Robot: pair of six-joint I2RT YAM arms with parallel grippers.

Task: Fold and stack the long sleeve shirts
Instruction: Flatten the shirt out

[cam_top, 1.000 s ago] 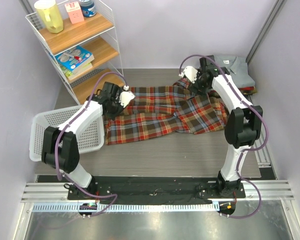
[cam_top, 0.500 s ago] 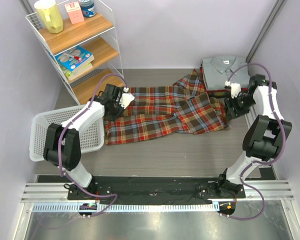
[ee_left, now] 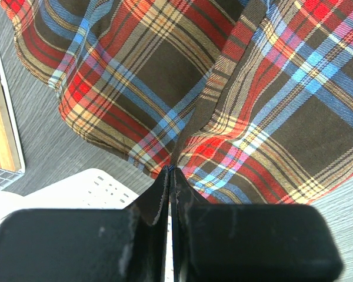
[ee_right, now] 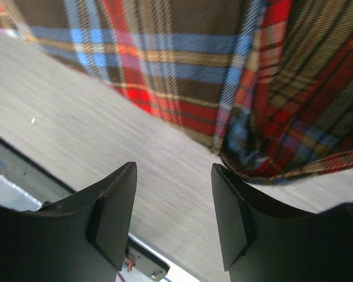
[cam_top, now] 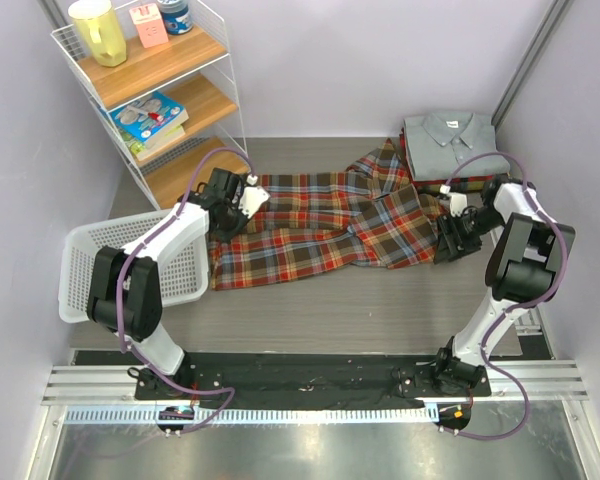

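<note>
Grey wood-grain tabletop (cam_top: 380, 300) between lavender walls is carrying the large red, dark green-brown and cream plaid flannel shirt (cam_top: 320, 225), which is lying rumpled across its middle. The left gripper (ee_left: 170, 171) is pinching the shirt's left edge, fingers shut on the cloth. The right gripper (ee_right: 173, 170) is hovering empty and parted, just off the right hem. A folded grey collared shirt (cam_top: 450, 140) is topping the far-right stack. Spreading seems to be under way; next, the right gripper is likely needing that hem.
</note>
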